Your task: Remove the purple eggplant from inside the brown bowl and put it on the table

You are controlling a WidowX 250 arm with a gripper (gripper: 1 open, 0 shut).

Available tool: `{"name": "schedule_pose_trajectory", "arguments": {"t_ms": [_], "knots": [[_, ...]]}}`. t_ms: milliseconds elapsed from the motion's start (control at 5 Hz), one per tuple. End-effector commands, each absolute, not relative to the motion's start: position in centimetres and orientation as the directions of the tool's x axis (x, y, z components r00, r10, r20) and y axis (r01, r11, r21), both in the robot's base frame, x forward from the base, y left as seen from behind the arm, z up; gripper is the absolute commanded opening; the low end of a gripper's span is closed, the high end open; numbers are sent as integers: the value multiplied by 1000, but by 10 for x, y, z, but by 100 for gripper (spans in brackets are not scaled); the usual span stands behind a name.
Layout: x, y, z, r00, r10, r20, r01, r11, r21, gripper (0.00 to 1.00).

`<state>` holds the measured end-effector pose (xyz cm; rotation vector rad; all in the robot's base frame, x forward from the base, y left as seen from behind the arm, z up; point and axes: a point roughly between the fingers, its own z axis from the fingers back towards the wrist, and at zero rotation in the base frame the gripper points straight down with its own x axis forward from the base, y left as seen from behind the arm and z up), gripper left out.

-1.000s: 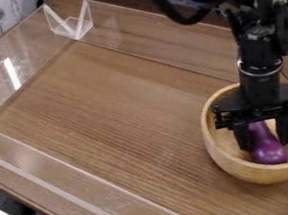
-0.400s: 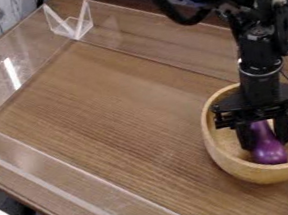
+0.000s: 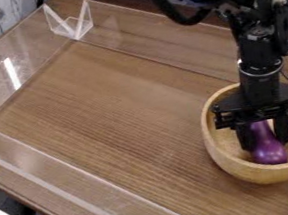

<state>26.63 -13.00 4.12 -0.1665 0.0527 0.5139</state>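
Note:
The purple eggplant [image 3: 267, 149] lies inside the brown bowl [image 3: 219, 155] at the table's [image 3: 121, 113] near right corner. Its bulbous end points toward me, and its upper end is hidden by the gripper. My black gripper [image 3: 264, 130] reaches straight down into the bowl. The fingers sit close against both sides of the eggplant's upper part, shut on it. The eggplant still rests low in the bowl.
Low clear acrylic walls [image 3: 43, 184] border the tabletop, with a folded clear piece [image 3: 70, 21] at the far left corner. The black arm [image 3: 249, 24] rises above the bowl. Bare wood-grain surface stretches left of the bowl.

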Motion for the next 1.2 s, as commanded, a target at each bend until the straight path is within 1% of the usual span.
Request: {"name": "schedule_pose_trajectory", "arguments": {"t_ms": [0, 1000], "knots": [[275, -134, 64, 875, 482, -49, -482, 853, -202, 0], [272, -131, 79, 864, 499, -64, -500, 839, -212, 0]]}}
